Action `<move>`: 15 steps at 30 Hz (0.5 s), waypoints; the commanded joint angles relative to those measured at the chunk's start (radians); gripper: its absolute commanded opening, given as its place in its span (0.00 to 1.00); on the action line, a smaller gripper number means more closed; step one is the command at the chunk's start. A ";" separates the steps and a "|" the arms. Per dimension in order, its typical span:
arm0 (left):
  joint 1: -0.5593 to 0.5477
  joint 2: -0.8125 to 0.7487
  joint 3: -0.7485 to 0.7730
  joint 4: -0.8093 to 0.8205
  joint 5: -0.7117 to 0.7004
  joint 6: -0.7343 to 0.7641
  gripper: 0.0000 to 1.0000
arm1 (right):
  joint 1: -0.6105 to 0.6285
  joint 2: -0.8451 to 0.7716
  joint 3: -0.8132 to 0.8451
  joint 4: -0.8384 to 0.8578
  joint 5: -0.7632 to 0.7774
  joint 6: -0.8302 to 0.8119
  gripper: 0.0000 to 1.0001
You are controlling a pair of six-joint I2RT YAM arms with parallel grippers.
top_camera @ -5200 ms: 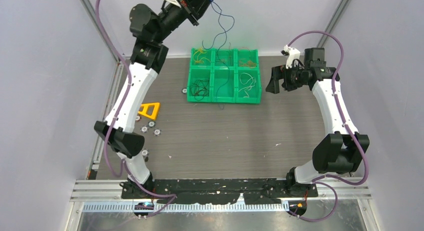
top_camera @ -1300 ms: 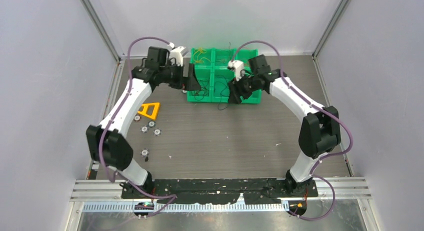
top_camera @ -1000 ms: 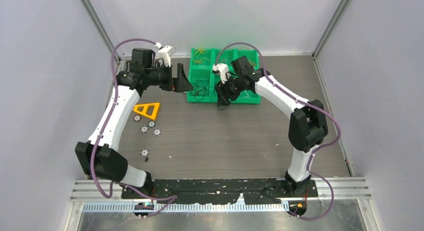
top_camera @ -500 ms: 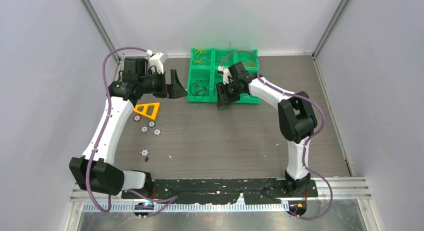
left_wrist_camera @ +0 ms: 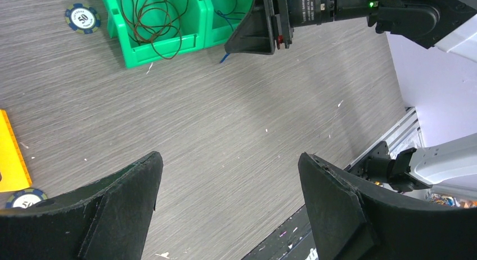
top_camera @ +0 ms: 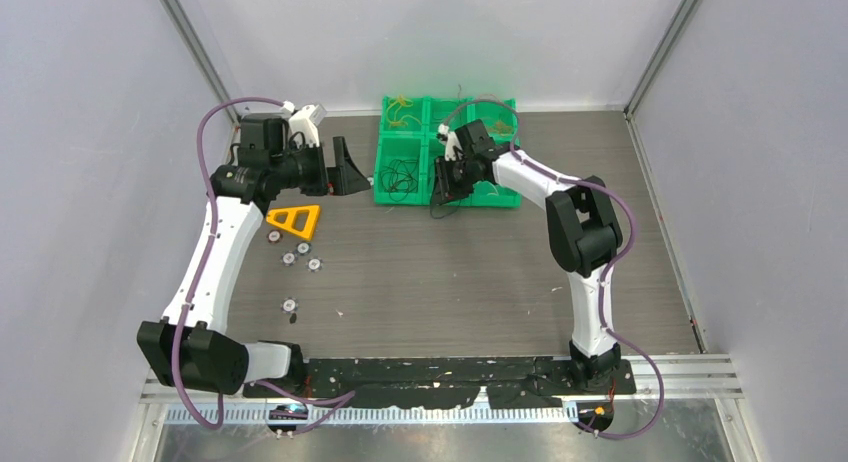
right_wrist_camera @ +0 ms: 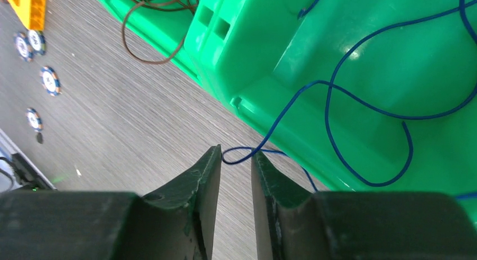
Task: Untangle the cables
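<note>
The cables lie in a green six-compartment bin (top_camera: 378, 187). A dark cable (top_camera: 400, 175) coils in the front left compartment, and yellow ones (top_camera: 402, 107) lie at the back left. A blue cable (right_wrist_camera: 337, 85) lies in the front middle compartment and spills over its front wall onto the table. My right gripper (right_wrist_camera: 236, 152) is low at that wall (top_camera: 440, 194). Its jaws stand a narrow gap apart, with the blue cable's loop right at the tips. My left gripper (left_wrist_camera: 230, 158) hangs wide open and empty above the table, left of the bin (top_camera: 345, 170).
An orange triangle (top_camera: 295, 220) and several poker chips (top_camera: 300, 254) lie on the table left of centre. Another chip (left_wrist_camera: 84, 17) sits beside the bin's left front corner. The enclosure walls stand close behind the bin.
The right gripper has moved left to the bin's front middle and its jaws have narrowed around the blue loop. The left arm has come down to the left of the bin.
</note>
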 commanded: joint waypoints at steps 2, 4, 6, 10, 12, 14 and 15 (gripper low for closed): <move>0.006 -0.011 0.010 0.005 -0.012 -0.009 0.92 | -0.020 0.012 0.061 0.057 -0.064 0.066 0.25; 0.007 -0.009 0.012 0.005 -0.013 -0.009 0.92 | -0.028 0.016 0.069 0.057 -0.068 0.068 0.15; 0.006 -0.005 0.018 0.004 -0.012 -0.008 0.92 | -0.037 0.014 0.073 0.058 -0.075 0.071 0.07; 0.007 0.007 0.025 -0.002 -0.013 -0.008 0.92 | -0.055 0.004 0.084 0.059 -0.096 0.073 0.05; 0.007 0.010 0.025 -0.001 -0.009 -0.007 0.92 | -0.067 -0.001 0.082 0.082 -0.121 0.081 0.05; 0.007 0.013 0.027 -0.001 -0.005 -0.004 0.92 | -0.080 -0.014 0.066 0.134 -0.132 0.099 0.06; 0.006 0.014 0.027 -0.003 -0.004 -0.003 0.92 | -0.083 -0.014 0.063 0.168 -0.133 0.105 0.05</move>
